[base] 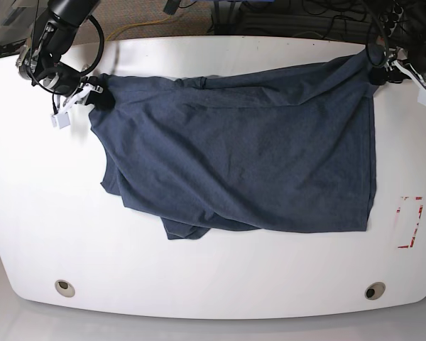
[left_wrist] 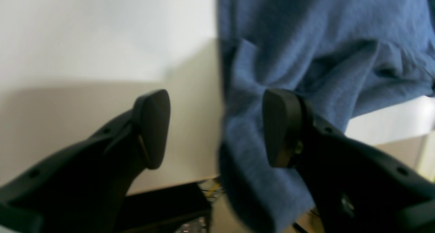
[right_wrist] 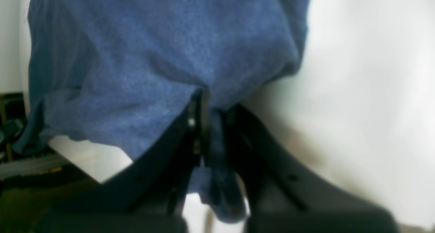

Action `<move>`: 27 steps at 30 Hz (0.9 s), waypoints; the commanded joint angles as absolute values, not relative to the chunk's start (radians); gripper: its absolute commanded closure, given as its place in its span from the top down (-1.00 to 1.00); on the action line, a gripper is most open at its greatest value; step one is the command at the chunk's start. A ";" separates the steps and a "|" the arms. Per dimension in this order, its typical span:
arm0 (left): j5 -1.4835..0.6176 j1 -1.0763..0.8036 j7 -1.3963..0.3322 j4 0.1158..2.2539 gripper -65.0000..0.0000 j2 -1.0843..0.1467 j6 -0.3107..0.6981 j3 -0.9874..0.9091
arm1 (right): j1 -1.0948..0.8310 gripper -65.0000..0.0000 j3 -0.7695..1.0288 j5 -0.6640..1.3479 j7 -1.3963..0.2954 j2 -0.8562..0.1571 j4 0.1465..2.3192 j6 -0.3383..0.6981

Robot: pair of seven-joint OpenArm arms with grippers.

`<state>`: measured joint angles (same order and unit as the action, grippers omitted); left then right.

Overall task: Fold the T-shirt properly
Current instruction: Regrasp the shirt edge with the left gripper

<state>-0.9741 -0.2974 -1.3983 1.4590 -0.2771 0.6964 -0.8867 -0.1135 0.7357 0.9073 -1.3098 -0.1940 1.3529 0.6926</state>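
The T-shirt (base: 241,156) lies spread on the white surface (base: 213,284), mostly flat, with a folded lump at its lower edge near the middle. The right end effector (right_wrist: 212,120) is at the far corner of the cloth on the left side of the base view, and its jaws are pressed together on a bunch of the blue fabric. The left end effector (left_wrist: 217,127) is at the opposite far corner; its jaws stand apart, and one pad (left_wrist: 282,127) touches the cloth while the other is over the bare surface. No container is visible on the surface.
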 commanded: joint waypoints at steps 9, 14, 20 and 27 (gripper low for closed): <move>-0.986 -0.292 -1.396 1.389 0.23 -0.292 0.698 -0.780 | -0.107 -1.00 0.733 0.918 -1.305 -0.205 1.369 0.698; -0.986 -0.251 -1.396 1.389 0.22 -0.291 0.698 -0.713 | -0.108 -1.00 0.734 0.918 -1.303 -0.205 1.369 0.698; -0.970 -0.197 -1.396 1.386 -0.07 -0.291 0.698 -0.691 | -0.108 -1.00 0.737 0.918 -1.303 -0.206 1.369 0.698; -0.848 -0.147 -1.396 1.385 -0.70 -0.292 0.698 -0.696 | -0.110 -1.00 0.737 0.918 -1.302 -0.206 1.369 0.698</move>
